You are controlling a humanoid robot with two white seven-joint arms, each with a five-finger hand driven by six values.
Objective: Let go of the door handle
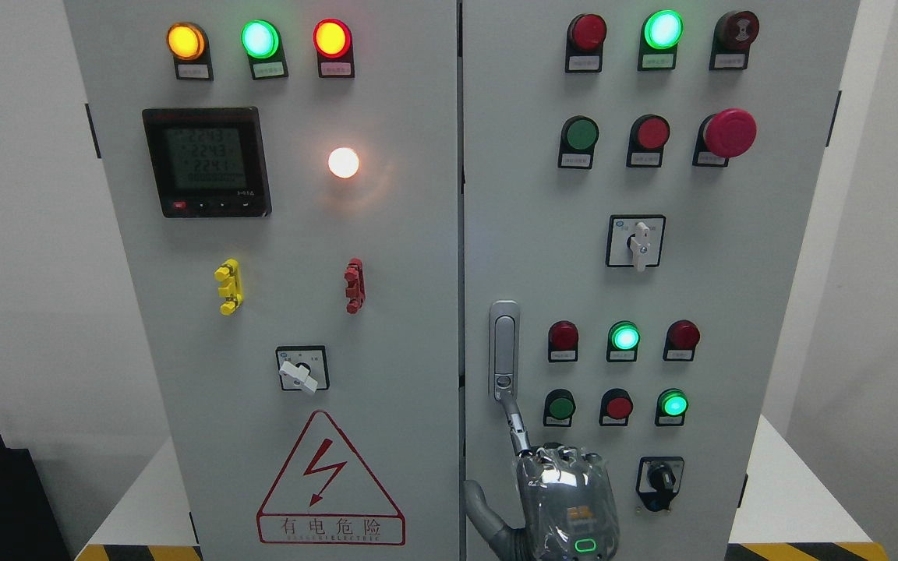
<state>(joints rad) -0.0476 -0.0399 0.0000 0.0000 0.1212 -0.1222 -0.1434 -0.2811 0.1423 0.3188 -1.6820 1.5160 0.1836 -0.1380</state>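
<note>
Chrome swing handle (504, 351) low on the right grey cabinet door (730, 273), long axis upright, directly above a silver robot hand (566, 499) reaching one finger (517, 427) to its lower end; it is the right hand, its other fingers folded.

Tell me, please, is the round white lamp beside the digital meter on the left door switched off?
No, the white lamp glows brightly to the right of the digital meter on the left door.

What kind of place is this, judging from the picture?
Probably an electrical or industrial control room: a grey control cabinet with indicator lamps, a digital meter and a high-voltage warning triangle.
</note>
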